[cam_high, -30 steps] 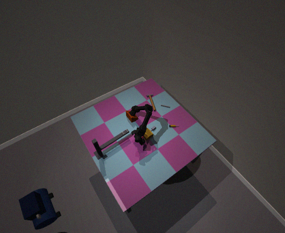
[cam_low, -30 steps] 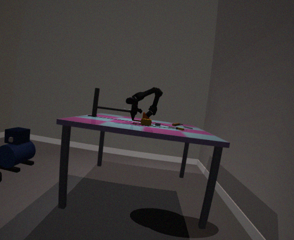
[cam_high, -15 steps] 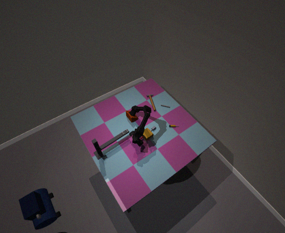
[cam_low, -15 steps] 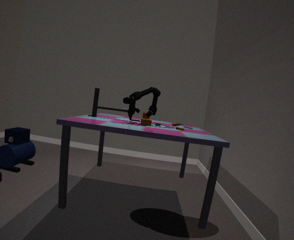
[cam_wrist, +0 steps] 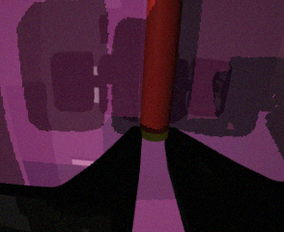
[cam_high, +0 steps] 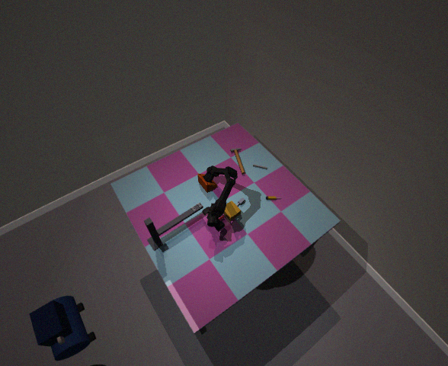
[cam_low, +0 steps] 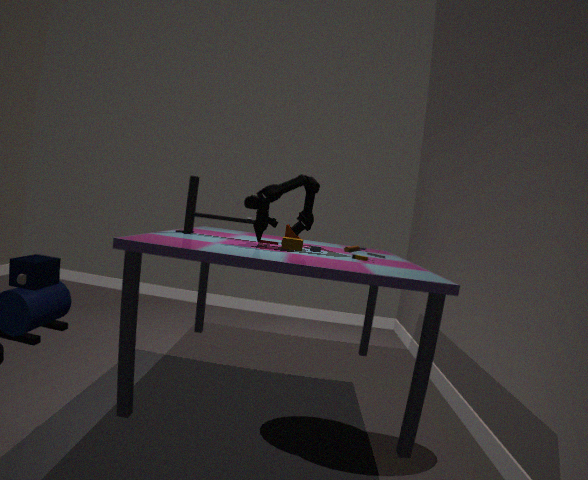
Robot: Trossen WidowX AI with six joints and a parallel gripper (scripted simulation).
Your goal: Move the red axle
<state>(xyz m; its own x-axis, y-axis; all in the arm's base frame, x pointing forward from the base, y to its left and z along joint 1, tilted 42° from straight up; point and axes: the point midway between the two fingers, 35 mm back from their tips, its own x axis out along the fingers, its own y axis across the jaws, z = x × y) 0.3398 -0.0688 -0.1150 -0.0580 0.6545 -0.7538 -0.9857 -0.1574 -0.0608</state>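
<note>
The red axle (cam_wrist: 160,63) (cam_low: 269,242) (cam_high: 221,216) has its near end, with a yellow-green band, between the fingertips of my gripper (cam_wrist: 153,134) (cam_low: 258,240) (cam_high: 222,238). The gripper is shut on it, pointing down, low over the table. The axle runs level from the fingers toward the yellow block (cam_high: 232,210) (cam_low: 291,244), which looks like the beam. Whether its far end is inside the block I cannot tell. A dark post with a long arm (cam_high: 179,219) (cam_low: 224,218) looks like the bracket. Small light grey blocks (cam_high: 196,206) sit on the arm's free end.
The bracket arm reaches toward my arm at a height above the table. An orange wedge (cam_high: 206,182) (cam_low: 289,231) is by my base. A small grey part (cam_high: 241,201) (cam_low: 315,249) lies beside the yellow block. A hammer (cam_high: 239,160), a thin rod (cam_high: 260,167) and a yellow-handled screwdriver (cam_high: 272,197) lie farther off.
</note>
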